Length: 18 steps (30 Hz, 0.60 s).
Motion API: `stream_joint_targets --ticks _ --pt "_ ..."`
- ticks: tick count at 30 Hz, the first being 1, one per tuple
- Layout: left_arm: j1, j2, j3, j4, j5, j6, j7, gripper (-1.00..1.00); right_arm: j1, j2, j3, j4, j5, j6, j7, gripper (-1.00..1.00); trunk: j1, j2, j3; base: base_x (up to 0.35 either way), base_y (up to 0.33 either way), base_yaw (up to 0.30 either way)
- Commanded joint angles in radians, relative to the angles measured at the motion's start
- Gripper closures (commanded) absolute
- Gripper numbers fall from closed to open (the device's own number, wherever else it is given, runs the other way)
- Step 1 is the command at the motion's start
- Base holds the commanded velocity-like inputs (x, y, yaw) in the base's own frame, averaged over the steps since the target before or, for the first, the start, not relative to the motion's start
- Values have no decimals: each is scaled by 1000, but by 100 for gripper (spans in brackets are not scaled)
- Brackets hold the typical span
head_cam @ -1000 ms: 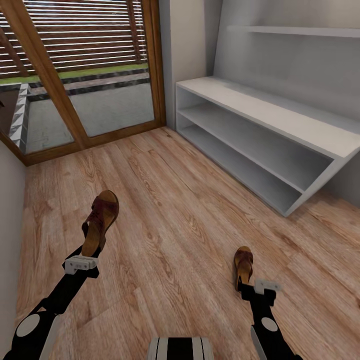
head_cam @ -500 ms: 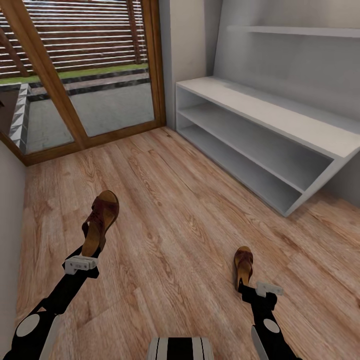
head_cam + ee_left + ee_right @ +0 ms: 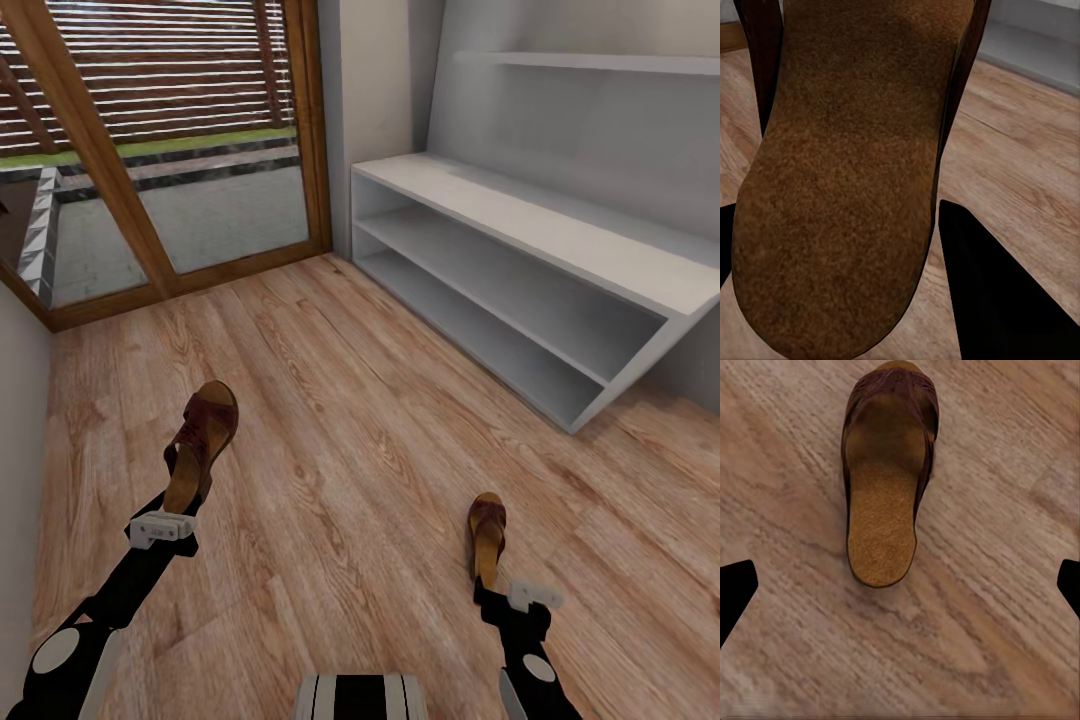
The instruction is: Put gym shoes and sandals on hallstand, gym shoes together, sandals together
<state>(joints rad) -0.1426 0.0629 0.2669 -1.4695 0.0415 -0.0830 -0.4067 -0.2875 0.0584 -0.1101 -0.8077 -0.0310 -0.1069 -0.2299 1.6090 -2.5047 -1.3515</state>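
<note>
One dark brown sandal (image 3: 203, 435) with a tan footbed (image 3: 840, 187) is held by its heel in my left gripper (image 3: 172, 508), which is shut on it, toe pointing away from me above the corridor floor (image 3: 350, 420). The other sandal (image 3: 487, 532) lies flat on the planks at the lower right. My right gripper (image 3: 492, 590) hovers open just behind its heel; in the right wrist view that sandal (image 3: 889, 487) lies ahead of the spread fingertips (image 3: 736, 589). The white-grey hallstand (image 3: 520, 215) stands at the right wall with bare tiers. The gym shoes are out of view.
A wood-framed glass door (image 3: 170, 150) with slatted blinds closes the corridor's far end. A pale wall (image 3: 15, 420) runs along the left. Open plank floor stretches between the sandals and the rack.
My right arm has drawn back a little toward me, leaving more gap behind the floor sandal's heel. The left arm and its sandal have not moved.
</note>
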Motion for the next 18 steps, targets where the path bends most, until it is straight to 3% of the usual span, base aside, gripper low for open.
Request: stream_joint_targets --ticks 1,18 --pt "0 0 0 0 -3 -1 0 100 0 0 0 10 0 -12 0 -100 0 0 0 0 0 0" --pt "0 0 0 0 -2 -1 0 100 2 1 2 17 0 -36 0 -100 0 0 0 0 0 0"
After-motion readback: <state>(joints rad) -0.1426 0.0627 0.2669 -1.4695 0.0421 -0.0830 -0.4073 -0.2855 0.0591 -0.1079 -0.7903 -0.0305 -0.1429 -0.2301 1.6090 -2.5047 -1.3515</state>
